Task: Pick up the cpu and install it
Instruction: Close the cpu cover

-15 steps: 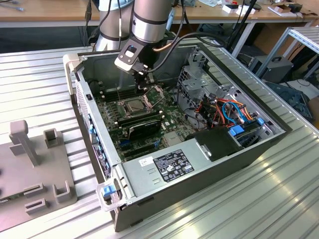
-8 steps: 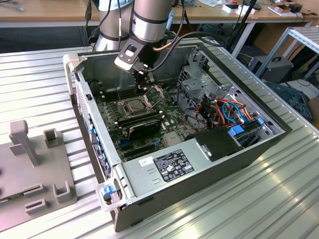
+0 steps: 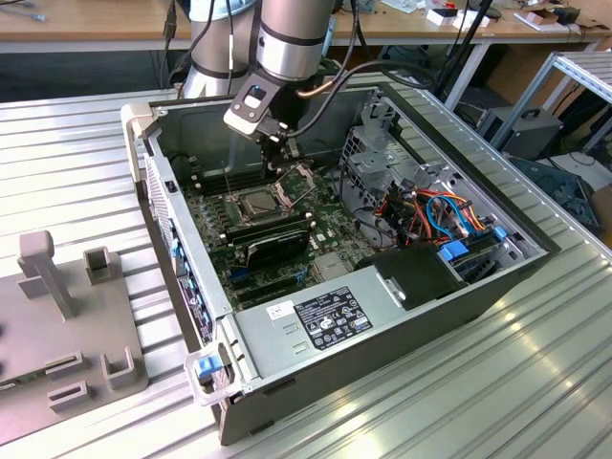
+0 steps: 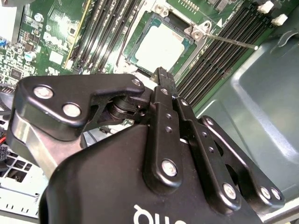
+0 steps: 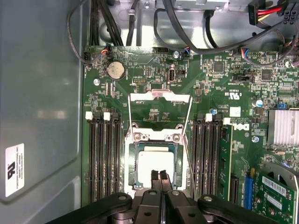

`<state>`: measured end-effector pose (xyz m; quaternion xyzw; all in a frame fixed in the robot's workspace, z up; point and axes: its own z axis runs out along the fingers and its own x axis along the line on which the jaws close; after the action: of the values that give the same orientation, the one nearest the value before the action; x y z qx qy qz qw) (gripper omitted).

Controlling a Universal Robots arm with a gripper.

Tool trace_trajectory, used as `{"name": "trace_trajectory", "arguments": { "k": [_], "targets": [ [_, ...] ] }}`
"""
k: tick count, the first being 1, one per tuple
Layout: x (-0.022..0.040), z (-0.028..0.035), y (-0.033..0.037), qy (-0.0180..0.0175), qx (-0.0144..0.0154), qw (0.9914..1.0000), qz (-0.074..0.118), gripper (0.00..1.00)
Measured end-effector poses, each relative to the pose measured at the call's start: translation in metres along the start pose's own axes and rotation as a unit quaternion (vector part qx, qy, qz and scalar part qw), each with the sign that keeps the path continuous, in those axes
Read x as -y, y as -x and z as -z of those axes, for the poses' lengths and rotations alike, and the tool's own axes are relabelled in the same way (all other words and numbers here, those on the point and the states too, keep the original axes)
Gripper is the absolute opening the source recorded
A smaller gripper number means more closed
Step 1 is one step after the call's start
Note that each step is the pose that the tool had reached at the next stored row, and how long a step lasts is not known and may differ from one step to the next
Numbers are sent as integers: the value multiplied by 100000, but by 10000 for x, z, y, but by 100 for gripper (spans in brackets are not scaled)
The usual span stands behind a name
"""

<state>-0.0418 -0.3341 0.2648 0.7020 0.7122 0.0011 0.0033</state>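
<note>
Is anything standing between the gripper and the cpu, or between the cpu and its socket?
Nothing visible does. In the first wrist view the cpu lies flat inside the socket, and the bracket is swung open, away from it. The shut gripper hangs over the cpu with nothing between them.

Obscured: one edge of the cpu (image 5: pixel 150 161) beneath the gripper (image 5: pixel 160 176) in the first wrist view, one corner likewise in the second wrist view; grey fixture (image 3: pixel 57 325) cut off at the exterior view's left edge.
</note>
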Motion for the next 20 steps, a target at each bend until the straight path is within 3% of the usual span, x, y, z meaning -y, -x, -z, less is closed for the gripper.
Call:
{"name": "trace_trajectory", "arguments": {
  "k": [7, 14, 20],
  "targets": [
    [-123, -1, 2, 6, -4, 100000, 0, 11],
    [-206, -2, 3, 4, -7, 100000, -3, 11],
    [-223, -2, 3, 2, -2, 100000, 8, 11]
  ]
}}
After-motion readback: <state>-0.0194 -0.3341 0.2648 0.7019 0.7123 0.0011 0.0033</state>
